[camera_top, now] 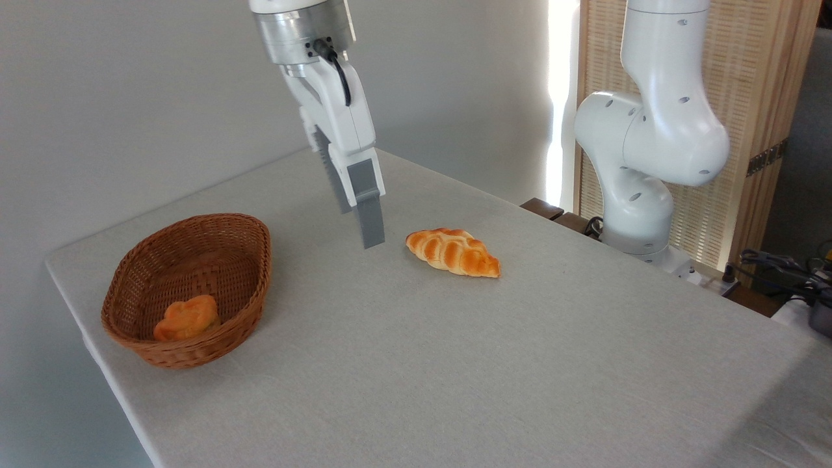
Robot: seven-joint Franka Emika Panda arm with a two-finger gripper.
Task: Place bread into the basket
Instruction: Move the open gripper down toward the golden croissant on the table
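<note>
- One tool hangs above the table, gripping nothing; its two grey fingers look spread, one behind the other.
- The bread lies on the table just right of the tool, long axis running far-left to near-right.
- It is braided, glossy, golden-orange, with tapered ends.
- The basket, oval brown wicker, sits well to the left and holds a lumpy orange bun.
- The table's cloth is pale and matte.
</note>
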